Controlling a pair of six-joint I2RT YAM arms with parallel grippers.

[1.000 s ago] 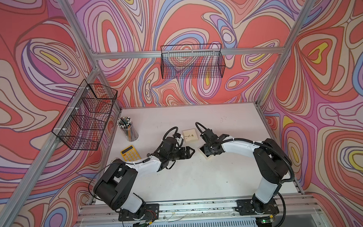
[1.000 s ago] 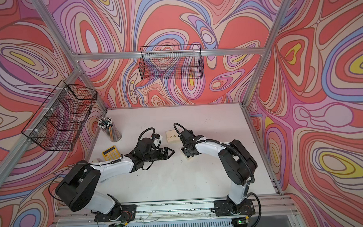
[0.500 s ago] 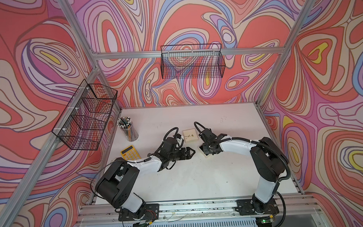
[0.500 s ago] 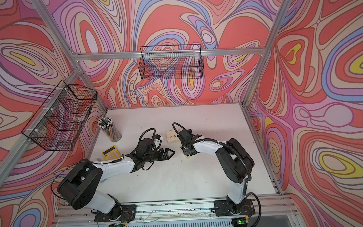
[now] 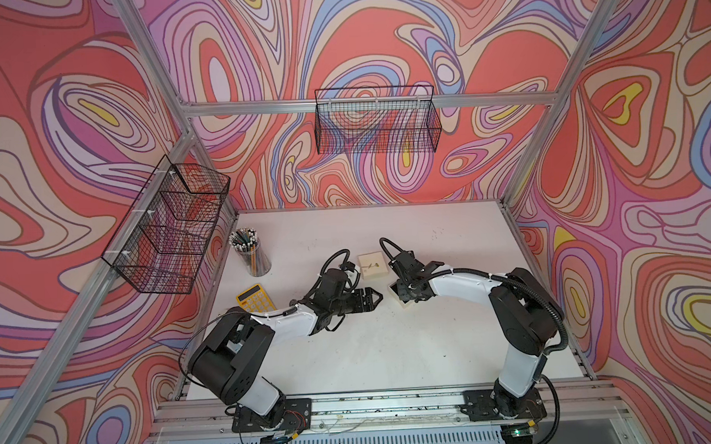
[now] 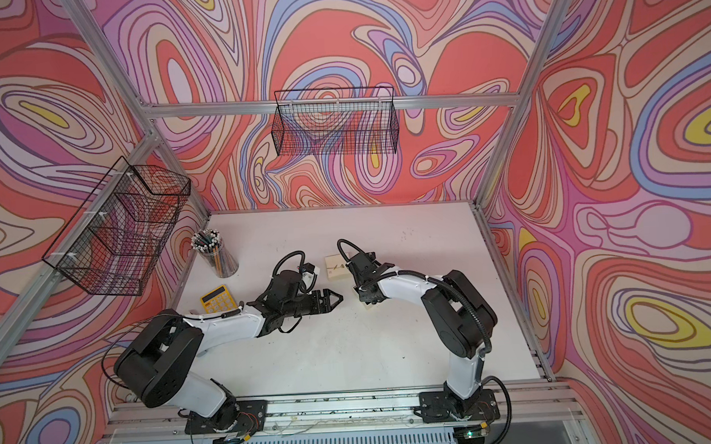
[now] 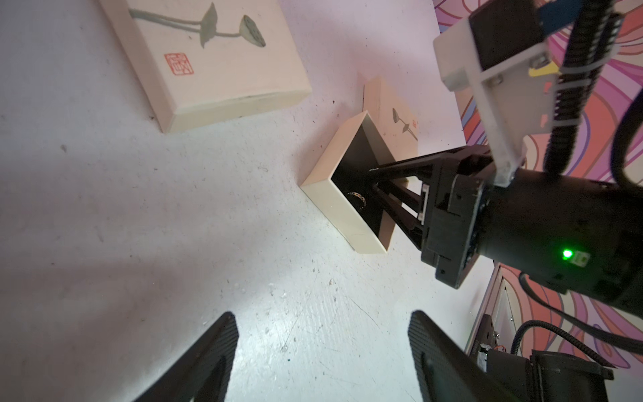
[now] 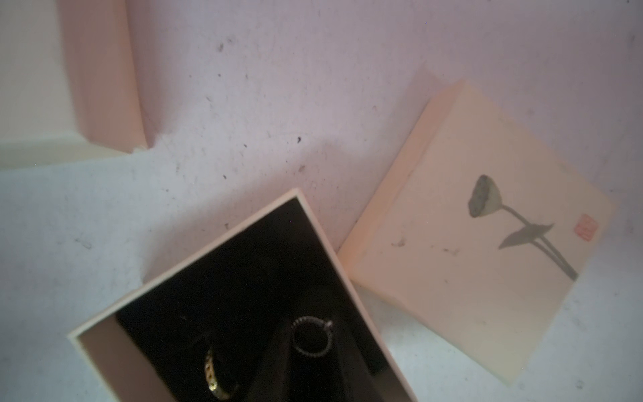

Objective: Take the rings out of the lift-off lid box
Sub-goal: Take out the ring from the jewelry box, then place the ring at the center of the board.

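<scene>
The right claw (image 7: pixel 372 177) reaches down into the open box (image 7: pixel 334 205), with its tips inside the black-lined well. Its jaws stand narrow, the tips drawn close together. In the right wrist view a dark beaded ring (image 8: pixel 311 336) sits right at those tips. Fingers and lining are equally dark there, so it cannot be told whether the claw pinches the ring or only meets it. A gold-toned ring (image 8: pixel 217 377) lies in the same well, just to one side of the claw and apart from the dark ring. Both are inside the box.

The lift-off lid (image 8: pixel 452 264) lies flat on the white table (image 5: pixel 391 364), printed face up. It is just beside the box, on the side away from the left claw (image 7: pixel 322 315).

The left claw is over bare table, jaws wide and holding nothing. It points at the open box, which lies straight ahead of it and apart from its tips. A second cream box (image 7: pixel 208 52), closed and bearing the same lotus print, sits ahead of this claw and off to one side, apart from the open box. Behind the claw, out beside its arm, stand a yellow calculator (image 5: pixel 256 301) and a cup of pencils (image 5: pixel 251 251).
</scene>
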